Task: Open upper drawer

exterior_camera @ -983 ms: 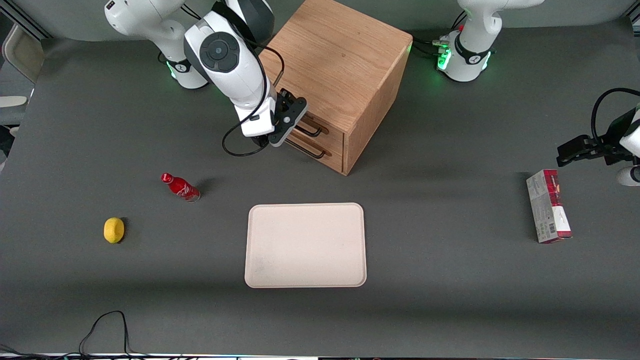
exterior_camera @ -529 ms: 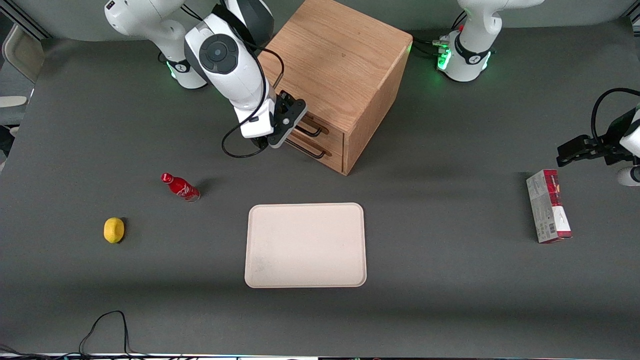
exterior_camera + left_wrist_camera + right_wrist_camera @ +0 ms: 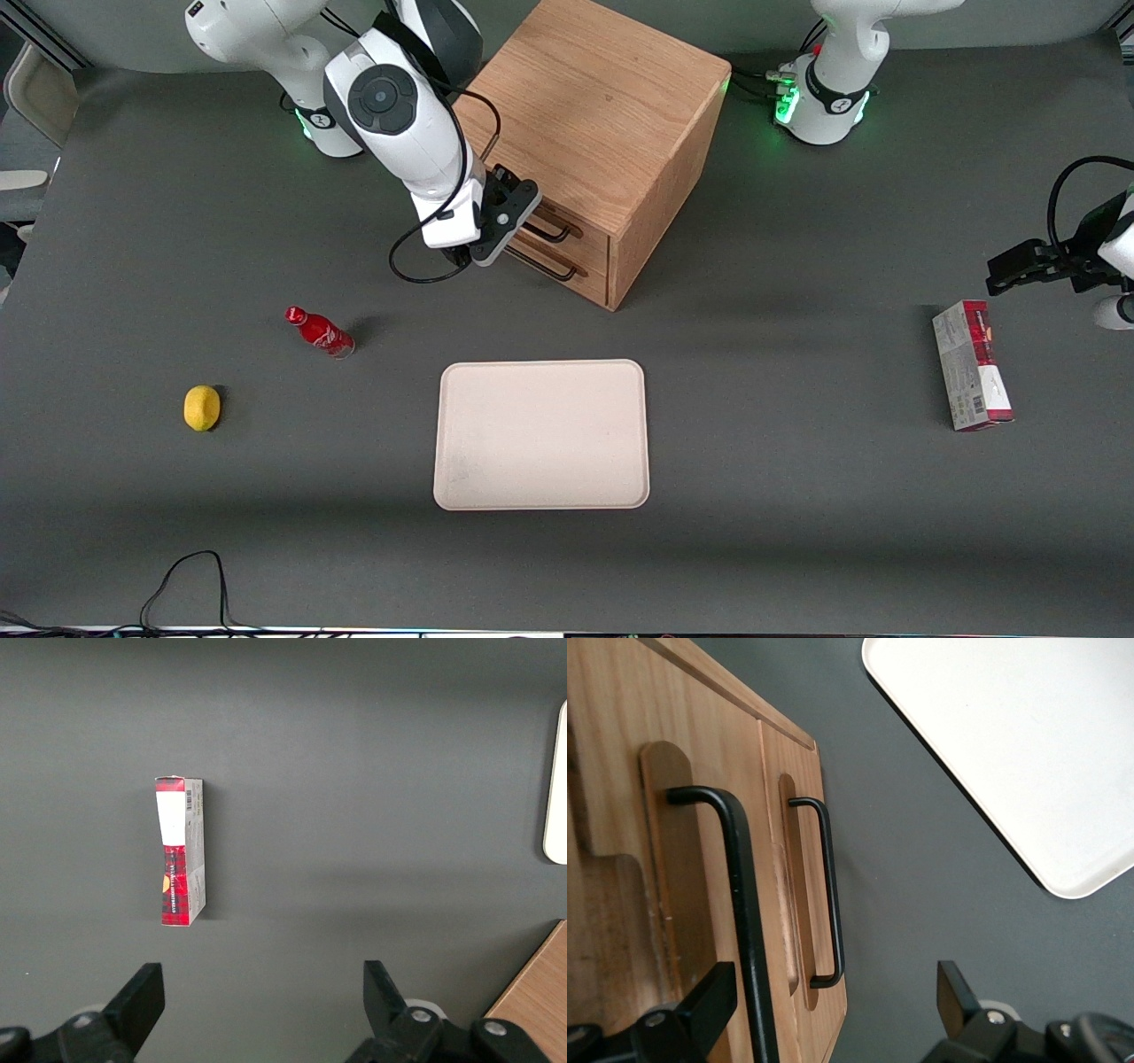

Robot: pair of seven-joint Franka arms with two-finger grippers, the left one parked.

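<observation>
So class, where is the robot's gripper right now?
In the front view the gripper is open, right in front of the cabinet, at the upper drawer handle.

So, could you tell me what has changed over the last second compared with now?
The gripper, in front of the upper drawer, has barely moved. Its fingers are open, one beside the drawer handle, gripping nothing. The drawer looks unmoved; the bottle, lemon, tray and box stayed put.
</observation>
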